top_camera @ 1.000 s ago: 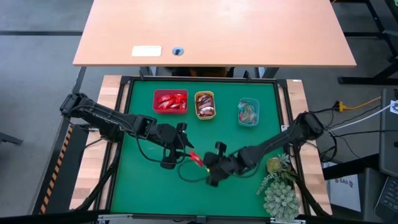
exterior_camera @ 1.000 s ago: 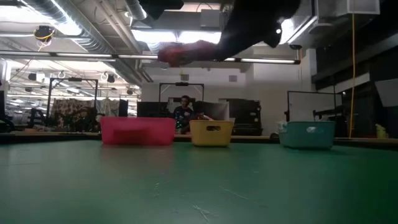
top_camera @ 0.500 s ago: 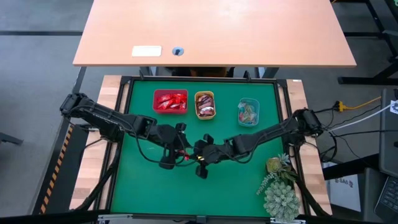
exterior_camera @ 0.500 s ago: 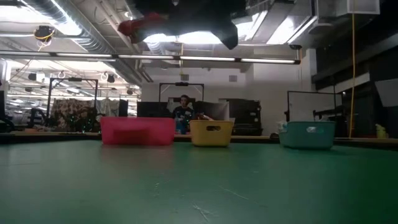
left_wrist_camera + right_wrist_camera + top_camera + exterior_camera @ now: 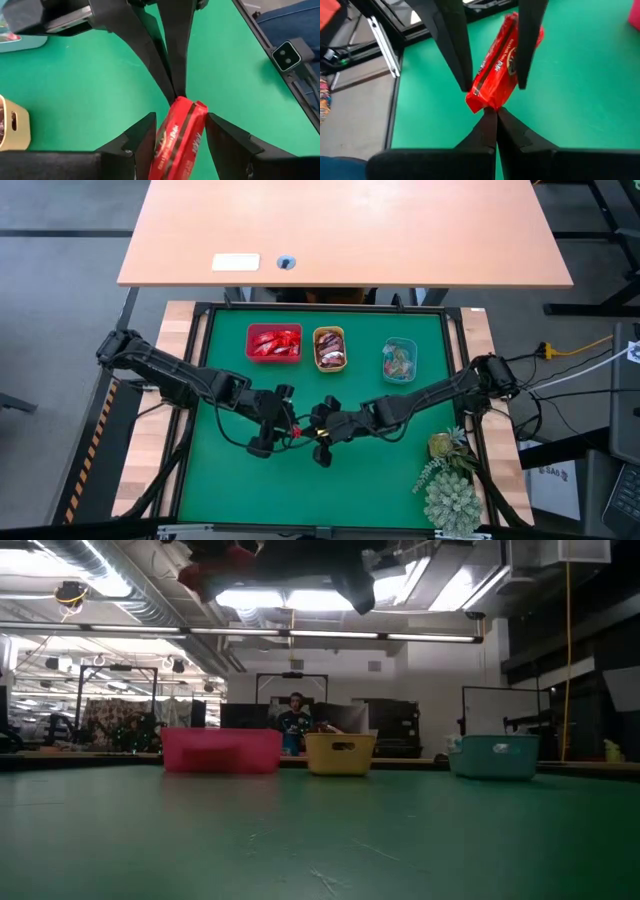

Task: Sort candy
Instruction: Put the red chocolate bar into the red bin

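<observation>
Item: red candy [image 5: 179, 132], glossy crinkled foil bar wrapper, dark stripe and white lettering, oblong. Location: held aloft over green felt mat [image 5: 390, 480], mid-area, nearer front edge than trays.

Right gripper [image 5: 307, 430]: black tapered fingers pinched fully together on one wrapper end.

Left gripper [image 5: 277, 420]: fingers [image 5: 137, 137] spread, flanking bar's sides; contact unclear.

Trays along far edge: red tray [image 5: 273, 358], yellow tray [image 5: 329, 365], teal tray [image 5: 399, 378], rectangular plastic.

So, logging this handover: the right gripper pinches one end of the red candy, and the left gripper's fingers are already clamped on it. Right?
Not quite. The right gripper does pinch the red candy by one end, but the left wrist view shows the left gripper open, fingers either side, not clamped.
</observation>
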Motion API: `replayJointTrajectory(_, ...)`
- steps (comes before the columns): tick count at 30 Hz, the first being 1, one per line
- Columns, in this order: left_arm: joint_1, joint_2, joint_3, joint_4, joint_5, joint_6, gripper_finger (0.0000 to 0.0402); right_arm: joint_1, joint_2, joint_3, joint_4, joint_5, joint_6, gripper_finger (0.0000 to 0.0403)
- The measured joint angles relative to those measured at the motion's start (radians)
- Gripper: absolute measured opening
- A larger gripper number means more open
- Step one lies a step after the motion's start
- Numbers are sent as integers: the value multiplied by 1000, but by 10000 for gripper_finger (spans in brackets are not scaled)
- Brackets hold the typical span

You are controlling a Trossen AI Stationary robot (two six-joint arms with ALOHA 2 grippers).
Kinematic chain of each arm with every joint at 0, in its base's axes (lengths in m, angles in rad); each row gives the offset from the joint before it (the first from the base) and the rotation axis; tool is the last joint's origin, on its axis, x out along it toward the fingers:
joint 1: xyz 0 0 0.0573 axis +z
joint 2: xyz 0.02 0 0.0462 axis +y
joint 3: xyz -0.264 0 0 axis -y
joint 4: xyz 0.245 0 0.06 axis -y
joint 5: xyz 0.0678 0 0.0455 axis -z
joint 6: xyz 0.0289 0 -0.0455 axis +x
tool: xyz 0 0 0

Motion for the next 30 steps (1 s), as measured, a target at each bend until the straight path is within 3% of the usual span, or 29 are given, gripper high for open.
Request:
replayJointTrajectory(12,-4,0,0,-3,3,0,163,-1,0,0,38,-37,0,3)
replayJointTrajectory(22,-4,0,0,-3,3,0,125,-1,0,0,38,-37,0,3)
replayJointTrajectory(30,-3,0,0,-2,-2,0,119,-1,0,0,39,-38,0,3)
